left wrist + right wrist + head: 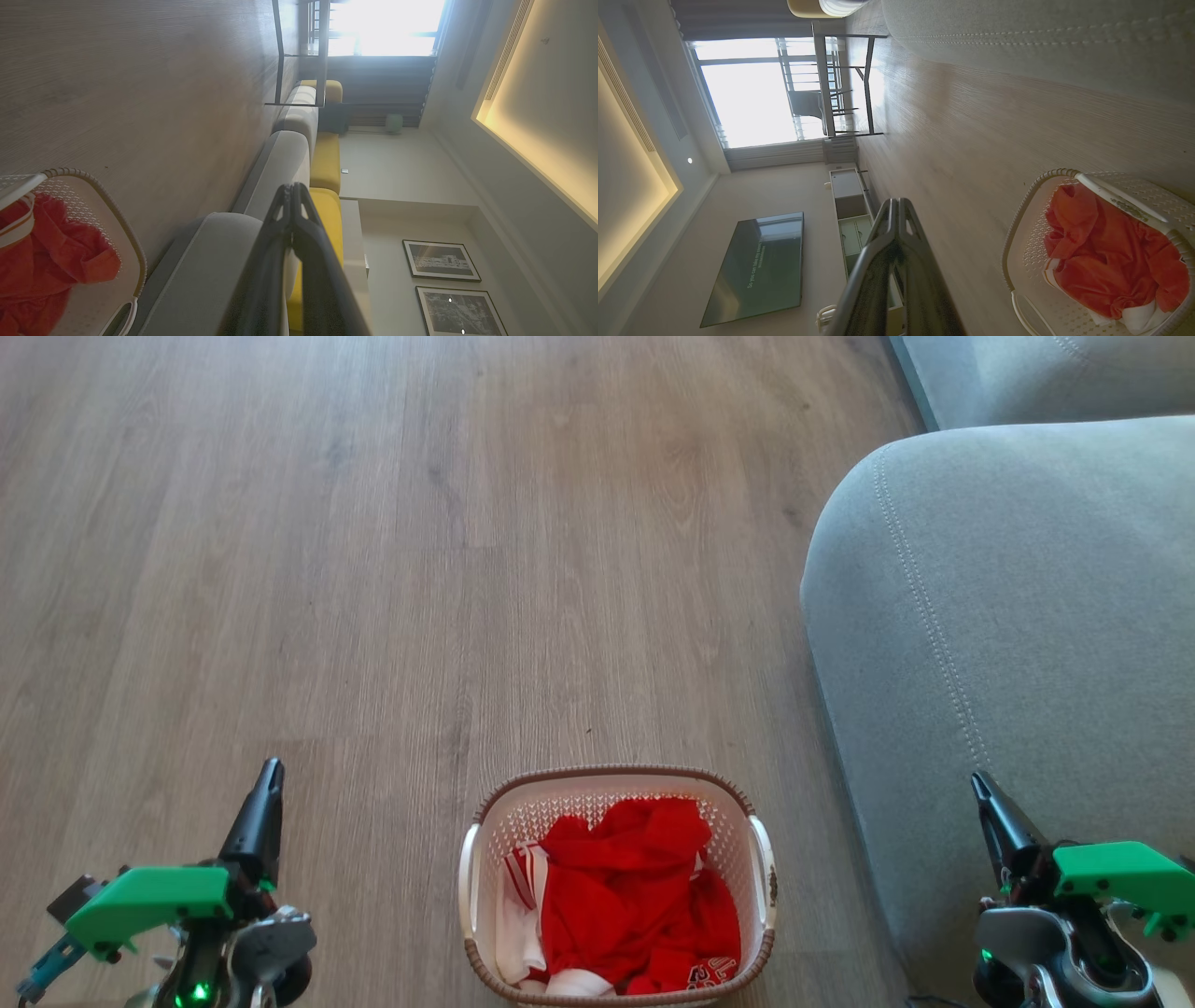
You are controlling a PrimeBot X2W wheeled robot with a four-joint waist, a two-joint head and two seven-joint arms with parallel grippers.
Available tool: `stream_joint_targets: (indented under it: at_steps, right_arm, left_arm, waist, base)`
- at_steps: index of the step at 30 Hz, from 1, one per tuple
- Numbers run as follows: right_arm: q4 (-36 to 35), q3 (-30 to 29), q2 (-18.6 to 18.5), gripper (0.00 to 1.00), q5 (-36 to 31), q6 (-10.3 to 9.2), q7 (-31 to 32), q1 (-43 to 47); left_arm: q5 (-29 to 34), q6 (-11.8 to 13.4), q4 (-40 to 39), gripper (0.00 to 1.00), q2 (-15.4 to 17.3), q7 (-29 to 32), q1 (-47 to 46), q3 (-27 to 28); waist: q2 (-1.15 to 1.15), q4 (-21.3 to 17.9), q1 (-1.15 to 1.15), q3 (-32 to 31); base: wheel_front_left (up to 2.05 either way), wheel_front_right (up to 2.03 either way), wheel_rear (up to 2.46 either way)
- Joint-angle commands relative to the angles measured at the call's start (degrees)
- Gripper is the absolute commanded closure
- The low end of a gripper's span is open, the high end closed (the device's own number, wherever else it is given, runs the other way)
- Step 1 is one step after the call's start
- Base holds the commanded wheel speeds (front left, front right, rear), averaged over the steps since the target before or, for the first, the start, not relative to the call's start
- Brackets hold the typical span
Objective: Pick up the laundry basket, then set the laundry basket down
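White basket (pixel 607 772) of red clothes (pixel 635 887) sits on the floor (pixel 373 569) at 6 o'clock in the head view. Left fingers (pixel 259 821) at 8 and right fingers (pixel 1004 831) at 4 are pressed together, holding nothing. The left wrist view adds framed pictures (pixel 441 260); the right wrist view, a TV (pixel 756 266).

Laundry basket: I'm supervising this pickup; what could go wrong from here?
1. The sofa stands close on the right of the laundry basket, so the right gripper may brush it.
2. The left gripper and the right one are both shut; unopened, they may shove the basket rather than grip it.
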Motion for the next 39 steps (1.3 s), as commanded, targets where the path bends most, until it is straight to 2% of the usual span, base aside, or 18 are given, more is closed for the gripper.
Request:
stream_joint_targets:
  at_steps: [1,24,25,28,39]
  right_arm:
    - [-1.95,0.94,-0.41,1.0,-0.6,0.39,0.47,-2.74]
    - [-1.95,0.93,-0.4,1.0,-0.61,0.39,0.48,-2.74]
    - [0.18,0.03,0.02,0.0,0.02,0.0,-0.04,0.02]
    - [2.32,0.25,0.27,0.0,-0.01,-0.01,-0.17,0.99]
    - [1.55,1.35,0.21,0.0,-0.81,0.03,-2.02,0.22]
  left_arm:
    - [0.56,-0.4,-1.83,1.0,0.25,0.45,-3.39,2.1]
    - [0.57,-0.4,-1.83,1.0,0.24,0.46,-3.39,2.12]
    - [0.02,0.05,0.2,0.0,-0.01,-0.05,0.04,-0.04]
    - [0.07,0.06,2.28,0.0,-0.11,-0.18,1.27,-0.23]
    - [2.16,0.02,1.35,0.0,-0.08,-2.02,0.8,-0.1]
  waist:
    - [0.0,0.0,0.0,0.0]
    - [0.0,0.0,0.0,0.0]
    - [0.0,0.0,0.0,0.0]
    - [0.0,0.0,0.0,0.03]
    - [0.0,-0.06,0.0,0.18]
  base:
    - [0.0,0.0,0.0]
    - [0.0,0.0,0.0]
    - [0.0,0.0,0.0]
    - [0.0,0.0,0.0]
    - [0.0,0.0,0.0]
